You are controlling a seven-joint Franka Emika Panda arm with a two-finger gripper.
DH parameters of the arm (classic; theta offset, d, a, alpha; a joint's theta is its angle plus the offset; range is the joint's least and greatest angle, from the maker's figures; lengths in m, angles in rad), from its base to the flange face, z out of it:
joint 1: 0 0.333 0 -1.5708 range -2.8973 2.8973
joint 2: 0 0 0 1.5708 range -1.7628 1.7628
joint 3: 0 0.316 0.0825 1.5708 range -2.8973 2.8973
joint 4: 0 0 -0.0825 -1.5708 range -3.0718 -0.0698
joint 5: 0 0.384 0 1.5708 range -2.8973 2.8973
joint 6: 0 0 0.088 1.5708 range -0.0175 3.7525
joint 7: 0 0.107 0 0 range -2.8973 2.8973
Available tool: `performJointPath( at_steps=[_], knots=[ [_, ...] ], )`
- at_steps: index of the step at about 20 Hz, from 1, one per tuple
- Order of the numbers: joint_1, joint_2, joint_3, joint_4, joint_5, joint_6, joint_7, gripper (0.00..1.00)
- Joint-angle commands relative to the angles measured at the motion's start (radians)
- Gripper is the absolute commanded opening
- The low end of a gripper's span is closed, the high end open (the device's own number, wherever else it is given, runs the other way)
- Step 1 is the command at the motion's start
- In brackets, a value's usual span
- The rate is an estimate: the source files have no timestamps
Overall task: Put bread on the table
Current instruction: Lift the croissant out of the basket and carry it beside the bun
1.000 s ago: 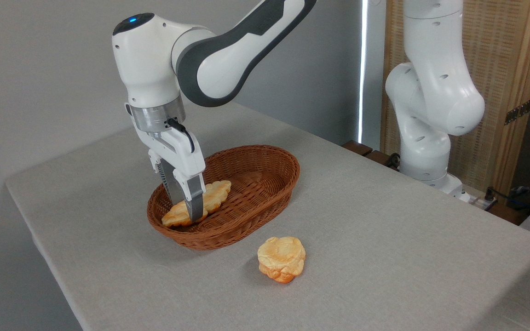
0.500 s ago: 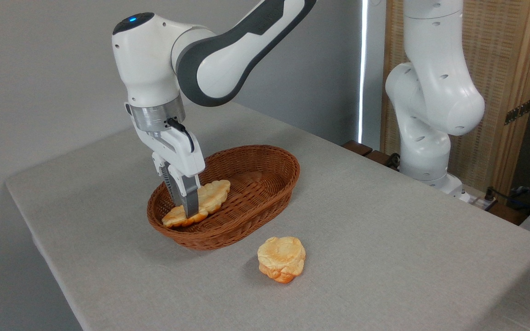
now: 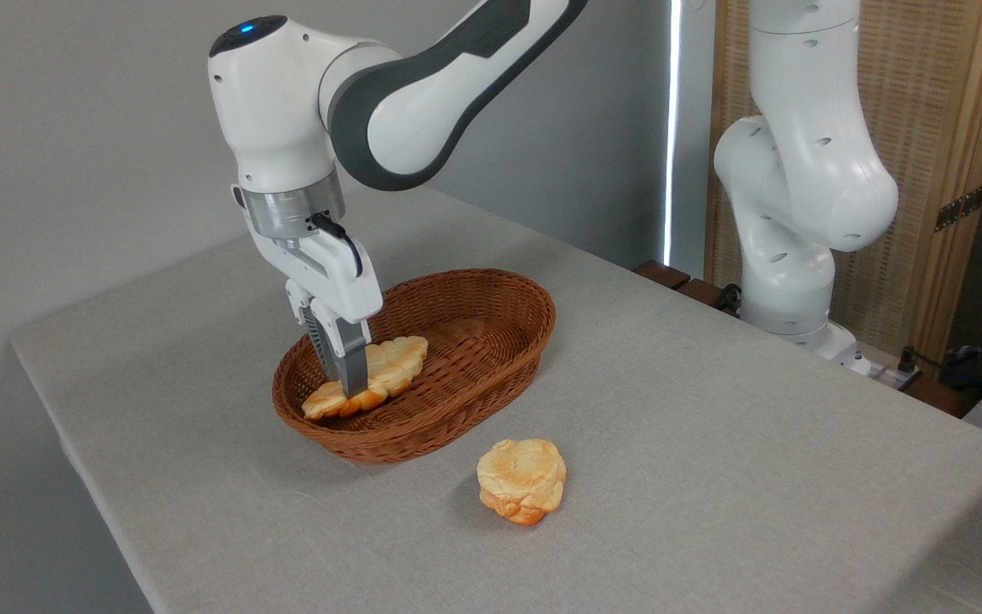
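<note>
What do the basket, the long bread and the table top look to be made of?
Basket: brown woven wicker or a plastic imitation, ribbed weave, slight sheen. Bread: probably a foam or plastic replica, given its uniform orange and pale ridges; cannot be sure. Table: matte light grey, cloth-like covering with fine texture.

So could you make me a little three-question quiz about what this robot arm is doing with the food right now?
1. True or false: the long golden ridged bread lies on the light grey cloth table.
2. The small round lumpy bun sits: A) in the brown oval wicker basket, B) on the table in front of it.
3. What do the fingers grip?

Key: 1 false, it is in the basket. 2 B. 3 The long bread, near its middle.
</note>
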Motion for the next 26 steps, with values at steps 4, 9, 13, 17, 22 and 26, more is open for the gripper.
performJointPath(
  at_steps=[4, 9, 13, 17, 22, 26],
  knots=[
    [-0.007, -0.075, -0.001, 0.001, 0.010, -0.098, 0.018, 0.21],
    [-0.002, -0.129, 0.010, 0.004, -0.001, -0.109, 0.018, 0.22],
    [0.007, -0.155, 0.046, 0.006, 0.007, -0.130, 0.021, 0.22],
    [0.007, -0.193, 0.141, 0.035, 0.006, -0.254, 0.226, 0.21],
    [0.007, -0.199, 0.261, 0.060, 0.006, -0.307, 0.432, 0.22],
    [0.008, -0.187, 0.339, 0.043, 0.012, -0.340, 0.605, 0.22]
  ],
)
